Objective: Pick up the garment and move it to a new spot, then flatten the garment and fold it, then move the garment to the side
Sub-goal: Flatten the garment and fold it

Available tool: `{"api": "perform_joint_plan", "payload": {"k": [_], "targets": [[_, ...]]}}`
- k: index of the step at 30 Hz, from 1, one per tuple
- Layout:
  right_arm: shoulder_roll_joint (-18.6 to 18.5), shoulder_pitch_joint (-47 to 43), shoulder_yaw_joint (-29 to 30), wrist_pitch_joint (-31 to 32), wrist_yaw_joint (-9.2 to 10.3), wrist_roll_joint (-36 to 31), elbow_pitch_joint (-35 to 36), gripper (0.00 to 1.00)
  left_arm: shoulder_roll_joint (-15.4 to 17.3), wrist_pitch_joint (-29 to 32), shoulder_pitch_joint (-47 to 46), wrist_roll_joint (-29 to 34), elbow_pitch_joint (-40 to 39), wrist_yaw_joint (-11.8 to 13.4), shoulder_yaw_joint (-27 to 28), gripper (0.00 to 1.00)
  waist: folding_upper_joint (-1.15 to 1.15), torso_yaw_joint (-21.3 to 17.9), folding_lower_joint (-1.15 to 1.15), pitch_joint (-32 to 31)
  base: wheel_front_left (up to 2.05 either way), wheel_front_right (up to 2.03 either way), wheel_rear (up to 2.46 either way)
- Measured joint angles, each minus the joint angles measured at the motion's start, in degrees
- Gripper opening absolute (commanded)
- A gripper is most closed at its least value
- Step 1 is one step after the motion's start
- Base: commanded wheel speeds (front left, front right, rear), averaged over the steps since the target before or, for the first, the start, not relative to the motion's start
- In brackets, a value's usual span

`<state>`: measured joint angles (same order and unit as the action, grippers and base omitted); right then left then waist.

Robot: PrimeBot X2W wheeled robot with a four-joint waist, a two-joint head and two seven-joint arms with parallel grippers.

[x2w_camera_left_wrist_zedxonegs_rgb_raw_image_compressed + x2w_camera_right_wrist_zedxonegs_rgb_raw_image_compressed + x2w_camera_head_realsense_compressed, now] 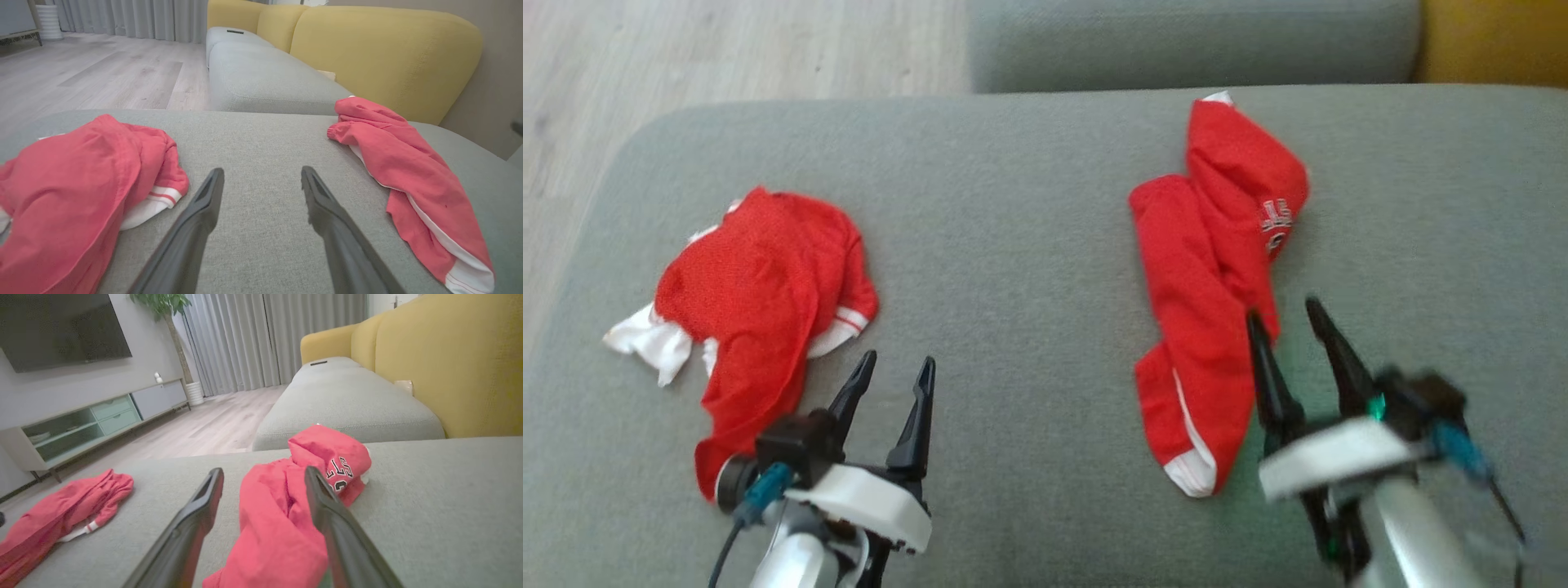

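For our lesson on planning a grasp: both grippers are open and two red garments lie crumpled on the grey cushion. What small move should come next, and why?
Probably lower the right gripper onto the lettered red garment and close. In the right wrist view its open fingers frame that fabric; nothing is held, and picking up comes first.
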<state>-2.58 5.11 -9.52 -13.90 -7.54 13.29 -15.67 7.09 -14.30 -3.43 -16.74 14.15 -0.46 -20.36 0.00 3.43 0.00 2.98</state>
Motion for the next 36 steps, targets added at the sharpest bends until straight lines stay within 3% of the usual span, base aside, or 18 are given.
{"api": "perform_joint_plan", "payload": {"k": [7,16,25,26,31,36], "targets": [[-0.23,17.36,1.58,10.48,0.00,-6.57,-11.76,1.00,-2.63,0.00,-2.38,1.83,0.77,-2.91,1.37,1.00,0.00,3.78,0.01,2.92,0.00,0.00,0.00],[-2.54,28.59,4.98,22.19,0.00,-12.55,-28.00,1.00,-4.12,0.00,-4.70,2.12,1.35,-4.75,1.24,1.00,0.00,10.51,0.01,6.94,0.00,0.00,0.00],[-3.66,34.26,7.04,23.46,0.00,-15.14,-37.66,0.99,-4.27,0.00,-5.54,0.82,1.58,-5.02,-0.46,1.00,0.00,14.78,0.01,9.51,0.00,0.00,0.00],[-3.65,34.36,7.49,22.84,0.00,-15.21,-38.25,0.03,-4.28,0.00,-5.54,0.57,1.58,-5.01,-0.66,1.00,0.00,14.85,0.01,9.61,0.00,0.00,0.00],[-3.50,34.71,9.38,18.95,0.00,-14.11,-39.90,0.00,-4.30,0.00,-5.54,0.35,1.68,-4.58,-0.77,1.00,0.00,14.44,0.00,9.64,0.00,0.00,0.00],[-2.27,36.21,4.07,10.58,0.00,-5.44,-39.34,0.00,-4.31,0.00,-5.60,0.35,2.00,-4.58,-0.75,1.00,0.00,13.44,0.00,9.12,0.00,0.00,0.00]]}}
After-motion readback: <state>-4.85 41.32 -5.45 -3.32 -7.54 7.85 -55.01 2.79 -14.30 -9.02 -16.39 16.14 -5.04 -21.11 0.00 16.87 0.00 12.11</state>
